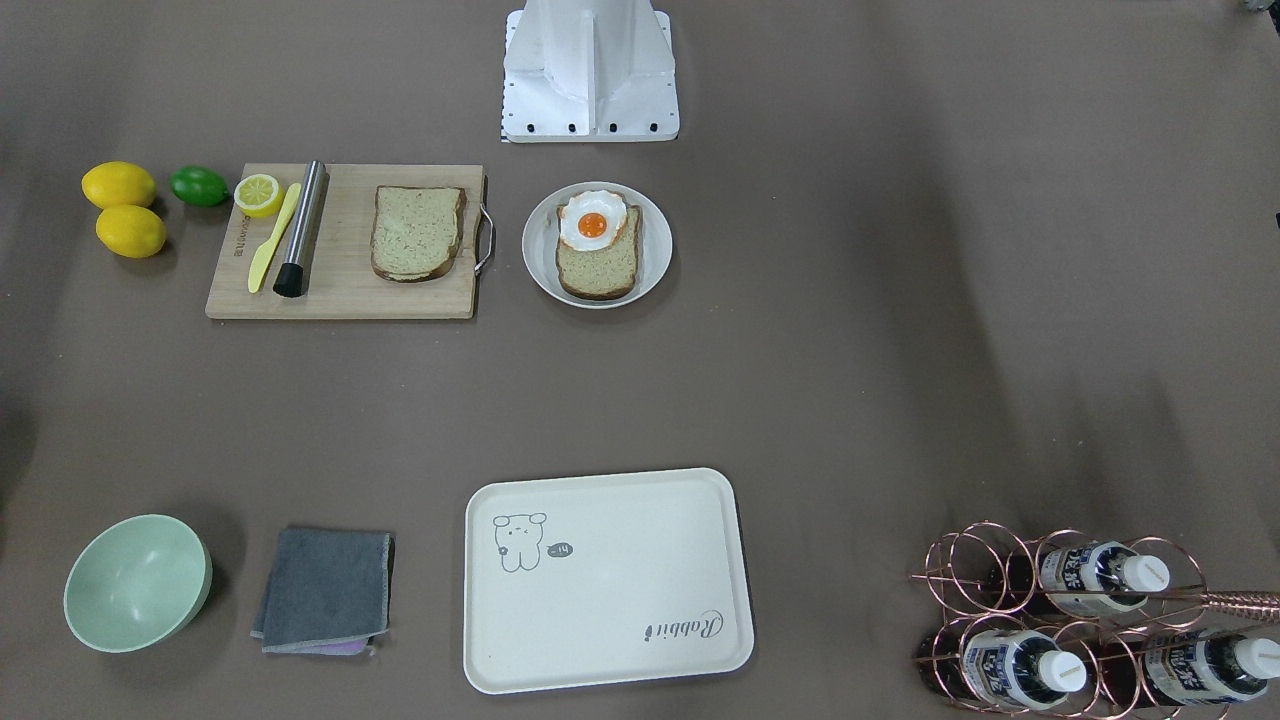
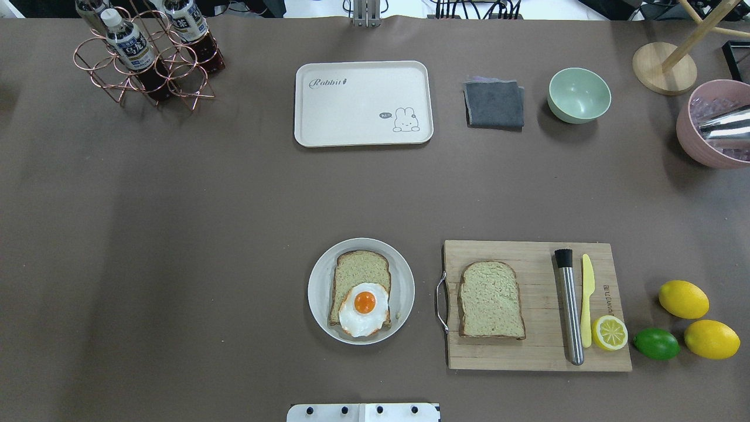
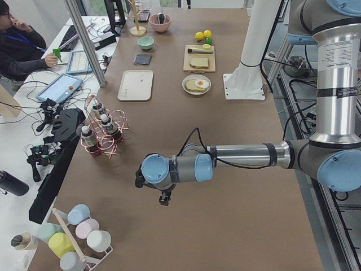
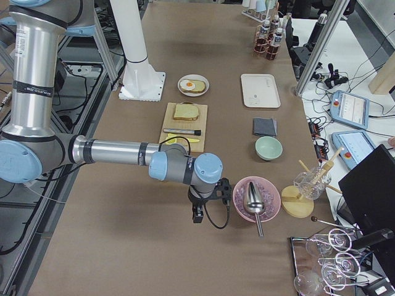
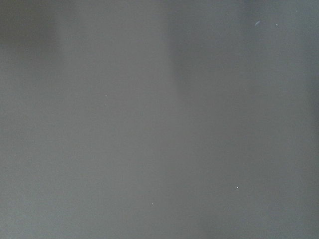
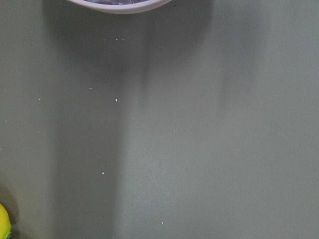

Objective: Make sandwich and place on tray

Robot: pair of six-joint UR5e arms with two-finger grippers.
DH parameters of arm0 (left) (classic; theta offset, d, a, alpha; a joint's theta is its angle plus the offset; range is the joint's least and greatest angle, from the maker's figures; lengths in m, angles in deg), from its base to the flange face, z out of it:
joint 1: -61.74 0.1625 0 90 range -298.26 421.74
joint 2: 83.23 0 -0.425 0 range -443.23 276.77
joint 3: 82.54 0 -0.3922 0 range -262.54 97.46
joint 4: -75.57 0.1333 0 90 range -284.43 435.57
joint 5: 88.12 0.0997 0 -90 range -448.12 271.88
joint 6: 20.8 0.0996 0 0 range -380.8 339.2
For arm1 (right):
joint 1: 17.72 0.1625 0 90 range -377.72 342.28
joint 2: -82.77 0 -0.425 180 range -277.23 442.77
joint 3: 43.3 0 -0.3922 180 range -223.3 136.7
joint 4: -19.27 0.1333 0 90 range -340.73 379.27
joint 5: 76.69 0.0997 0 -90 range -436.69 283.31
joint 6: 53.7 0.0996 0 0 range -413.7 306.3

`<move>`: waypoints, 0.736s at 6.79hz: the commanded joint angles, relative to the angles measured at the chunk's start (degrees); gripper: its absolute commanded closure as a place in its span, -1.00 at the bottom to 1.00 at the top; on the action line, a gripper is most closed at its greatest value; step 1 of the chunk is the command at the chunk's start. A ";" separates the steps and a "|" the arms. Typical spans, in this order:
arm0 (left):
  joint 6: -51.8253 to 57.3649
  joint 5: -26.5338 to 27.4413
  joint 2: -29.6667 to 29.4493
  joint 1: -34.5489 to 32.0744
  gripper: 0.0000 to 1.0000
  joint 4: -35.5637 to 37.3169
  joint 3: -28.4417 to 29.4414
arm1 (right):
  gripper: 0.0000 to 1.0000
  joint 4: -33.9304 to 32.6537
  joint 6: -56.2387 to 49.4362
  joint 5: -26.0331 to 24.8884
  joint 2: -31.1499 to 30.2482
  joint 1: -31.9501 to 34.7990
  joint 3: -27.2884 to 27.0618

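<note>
One bread slice (image 2: 358, 268) lies on a round white plate (image 2: 317, 291) with the fried egg (image 2: 364, 309) on its near end. The second bread slice (image 2: 491, 300) lies on the wooden cutting board (image 2: 527, 351). The cream tray (image 2: 363, 111) sits bare at the far side of the table. Neither gripper shows in the overhead or front views. My left gripper (image 3: 164, 199) hangs over bare table far from the food. My right gripper (image 4: 197, 214) hangs beside a pink bowl (image 4: 255, 198). Both are wide open.
The board also holds a metal rod (image 2: 569, 308), a yellow knife (image 2: 587, 299) and a lemon half (image 2: 609, 332). Two lemons (image 2: 683, 299) and a lime (image 2: 656, 343) lie to its right. A grey cloth (image 2: 494, 104), green bowl (image 2: 579, 95) and bottle rack (image 2: 146, 55) stand at the far edge.
</note>
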 commanded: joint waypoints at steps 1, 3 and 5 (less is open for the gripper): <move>-0.04 -0.11 -0.12 0.35 -0.97 0.27 -2.33 | -1.00 0.03 0.10 0.18 -0.30 0.00 -0.12; -0.04 -0.02 -0.20 0.44 -0.97 0.01 -2.43 | -1.00 0.03 0.10 0.18 0.22 0.00 -0.12; 0.04 -0.11 -0.91 1.23 -0.97 -0.17 -2.60 | -1.00 0.03 0.01 0.27 0.14 0.00 -0.21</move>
